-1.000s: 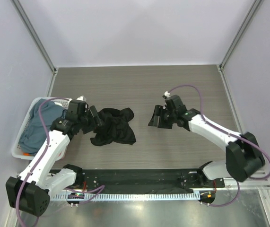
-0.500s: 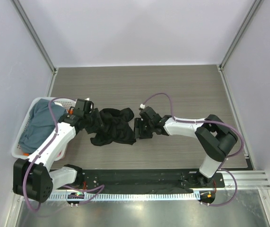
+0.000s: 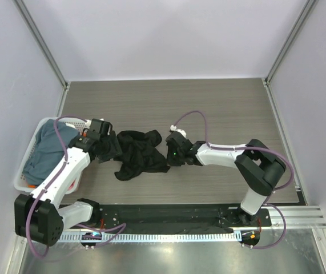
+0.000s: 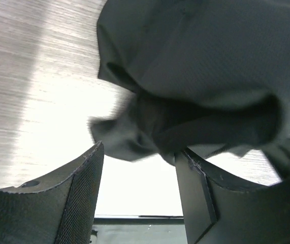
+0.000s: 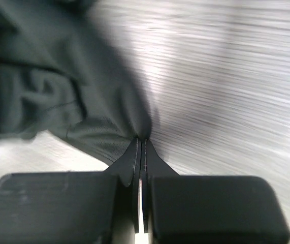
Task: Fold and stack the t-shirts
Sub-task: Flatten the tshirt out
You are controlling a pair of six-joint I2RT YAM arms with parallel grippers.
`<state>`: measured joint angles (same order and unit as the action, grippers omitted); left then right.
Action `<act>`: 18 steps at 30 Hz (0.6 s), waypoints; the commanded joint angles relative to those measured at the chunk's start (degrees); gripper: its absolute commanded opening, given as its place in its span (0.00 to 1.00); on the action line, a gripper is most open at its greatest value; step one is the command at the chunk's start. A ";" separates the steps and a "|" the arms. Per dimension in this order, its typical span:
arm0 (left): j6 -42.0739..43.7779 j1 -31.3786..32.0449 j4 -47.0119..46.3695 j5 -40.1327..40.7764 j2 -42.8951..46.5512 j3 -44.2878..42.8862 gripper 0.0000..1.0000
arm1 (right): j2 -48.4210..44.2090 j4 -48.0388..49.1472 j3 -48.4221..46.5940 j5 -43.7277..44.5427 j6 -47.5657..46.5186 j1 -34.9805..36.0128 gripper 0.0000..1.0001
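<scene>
Risk: right gripper (image 5: 141, 143) is clamped on only a thin edge of black shirt (image 3: 135, 151), so a pull could slip it. Left gripper (image 4: 138, 155) gapes empty, so the shirt may drag bunched.

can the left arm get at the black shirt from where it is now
Probably yes. The left gripper is open right at the left edge of the black t-shirt, with bunched cloth just ahead and nothing between. The right gripper pinches only the opposite edge.

The right claw (image 5: 141, 145) pinches an edge of the crumpled black t-shirt (image 5: 43, 86) on the table (image 5: 226, 76).
</scene>
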<state>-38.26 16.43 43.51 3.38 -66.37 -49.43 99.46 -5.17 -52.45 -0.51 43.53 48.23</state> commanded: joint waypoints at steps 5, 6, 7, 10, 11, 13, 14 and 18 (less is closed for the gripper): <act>1.43 0.01 3.34 -3.11 4.23 -1.20 0.59 | -22.24 -21.80 0.23 26.17 -0.03 -2.26 0.01; 1.00 0.01 3.08 -5.11 4.58 -0.85 0.59 | -24.38 -23.03 1.63 26.79 0.67 -2.35 0.01; 0.47 0.01 2.55 -6.18 5.10 0.29 0.59 | -26.84 -24.70 2.34 26.79 1.64 -2.44 0.01; -1.72 0.62 -0.17 -11.10 6.60 3.71 0.59 | -32.74 -26.12 4.28 24.95 3.14 -2.44 0.01; -2.16 0.80 -1.57 -11.46 6.78 4.60 0.59 | -33.71 -26.12 4.72 24.69 3.75 -2.44 0.01; -3.39 0.98 -2.46 -11.46 6.69 5.92 0.60 | -35.56 -26.64 5.60 25.03 4.11 -2.44 0.01; -3.75 0.89 -3.42 -11.72 6.34 6.27 0.61 | -35.91 -27.08 5.69 25.56 4.02 -2.44 0.01; -4.02 0.98 -5.97 -12.17 0.74 4.43 0.63 | -35.65 -29.46 4.11 29.16 2.89 -2.79 0.01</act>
<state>-41.25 17.19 42.48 -6.81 -62.59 -43.24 63.96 -32.62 -47.40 23.77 46.02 45.58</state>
